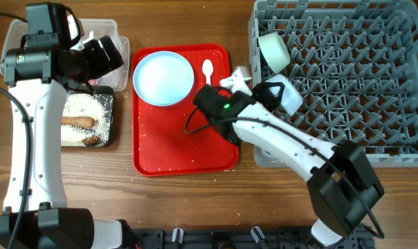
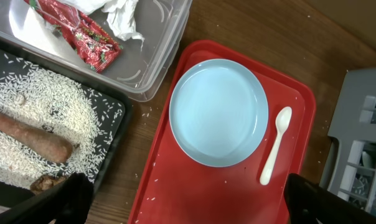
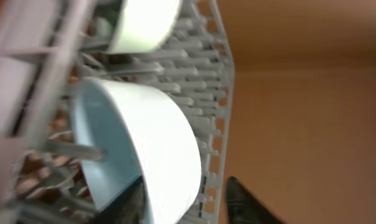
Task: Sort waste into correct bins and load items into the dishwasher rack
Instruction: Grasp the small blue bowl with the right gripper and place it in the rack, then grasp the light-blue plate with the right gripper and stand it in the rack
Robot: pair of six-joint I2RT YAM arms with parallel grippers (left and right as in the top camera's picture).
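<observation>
Your right end effector [image 3: 191, 202] is opening at the wall of a pale blue bowl [image 3: 144, 137], which stands on edge between the pegs of the dishwasher rack [image 1: 361, 76]. Your left end effector [image 2: 194, 202] hangs wide open; the plate [image 2: 219, 112] and white spoon [image 2: 275, 146] lie ahead of it, not yet loaded.

Nothing legible, even on the snack wrapper [image 2: 88, 40].
</observation>
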